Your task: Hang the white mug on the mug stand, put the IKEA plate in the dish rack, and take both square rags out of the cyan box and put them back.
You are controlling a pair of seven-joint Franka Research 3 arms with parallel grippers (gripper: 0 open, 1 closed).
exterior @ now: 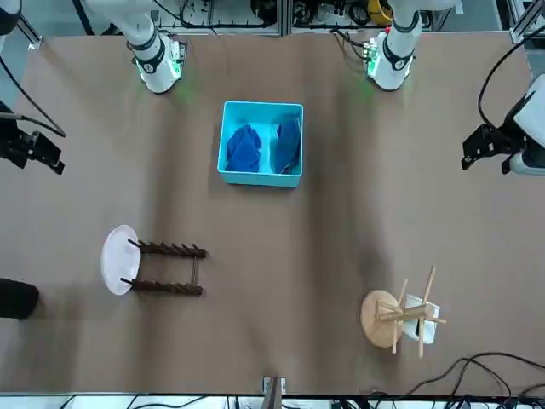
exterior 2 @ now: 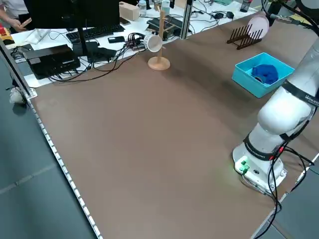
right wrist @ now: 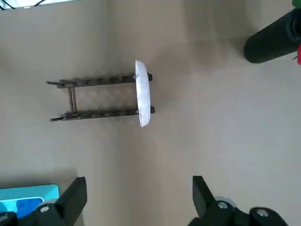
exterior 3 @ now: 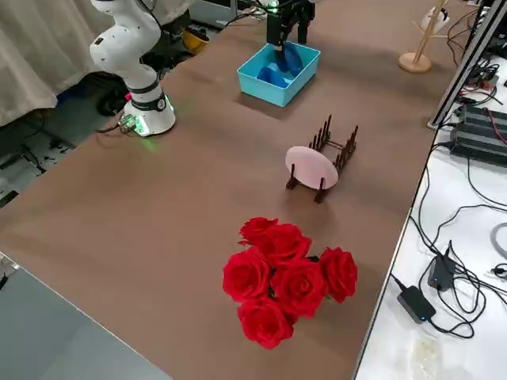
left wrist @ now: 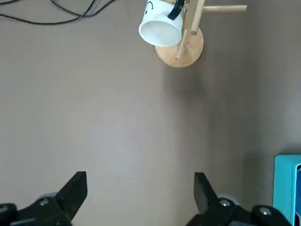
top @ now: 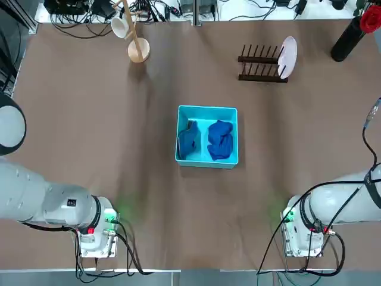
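Note:
The white mug [top: 121, 27] hangs on a peg of the light wooden mug stand [top: 139, 50] at the far left; it shows too in the left wrist view as white mug [left wrist: 160, 26]. The IKEA plate [top: 288, 56] stands on edge in the right end of the dark dish rack [top: 259, 59]. Both dark blue square rags [top: 188, 140] [top: 221, 139] lie side by side in the cyan box [top: 206, 109] at mid-table. My left gripper [left wrist: 139, 188] hangs open and empty high over the left side. My right gripper [right wrist: 137, 190] hangs open and empty high over the right side.
A bunch of red roses [exterior 3: 285, 277] in a dark vase [top: 348, 39] stands at the far right corner. Cables and equipment [top: 89, 12] lie beyond the table's far edge. Both arm bases [top: 95, 235] [top: 303, 232] sit at the near edge.

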